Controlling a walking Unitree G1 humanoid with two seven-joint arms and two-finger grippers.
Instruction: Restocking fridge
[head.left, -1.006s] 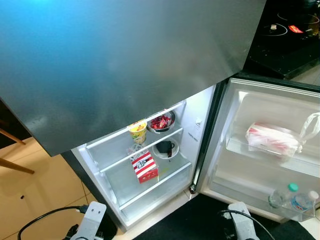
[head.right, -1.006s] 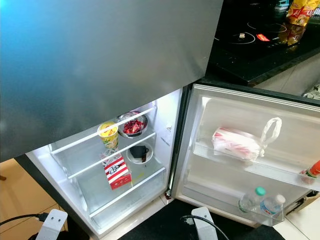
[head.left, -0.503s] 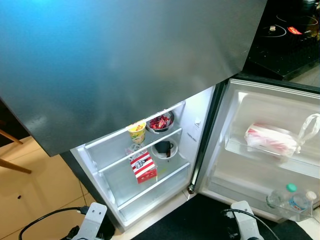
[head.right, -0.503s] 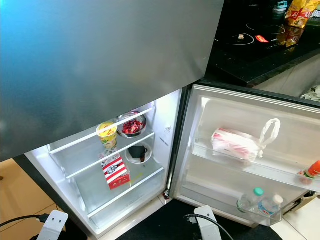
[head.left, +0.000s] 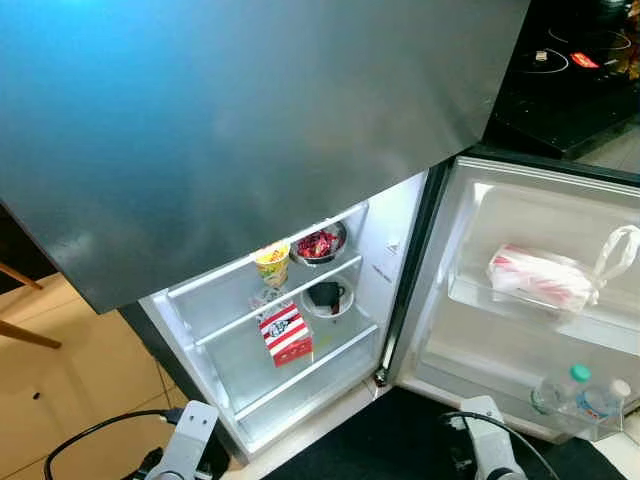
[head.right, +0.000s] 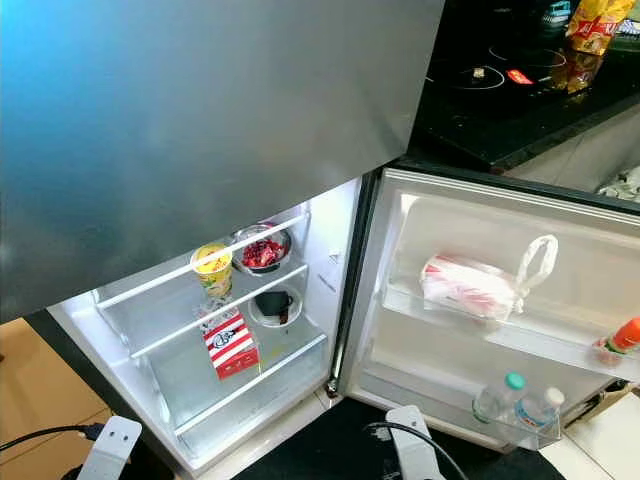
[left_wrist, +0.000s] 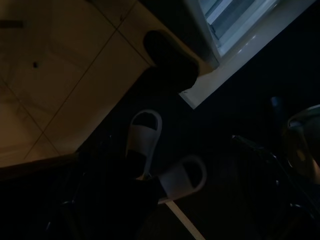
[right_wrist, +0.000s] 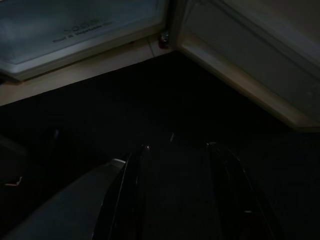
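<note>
No wording can be read with certainty: a face logo is printed on the red-and-white striped carton (head.left: 286, 334) in the fridge (head.left: 300, 330), and its lettering is blurred.

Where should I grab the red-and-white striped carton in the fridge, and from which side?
Grip the red-and-white carton across its two narrow sides, near the upper half, coming straight in from the open front of the fridge. It appears to stand tilted on the lower shelf, broad printed face toward you, with the dark cup on its white plate close behind, so a frontal side pinch probably keeps clear of that.
</note>
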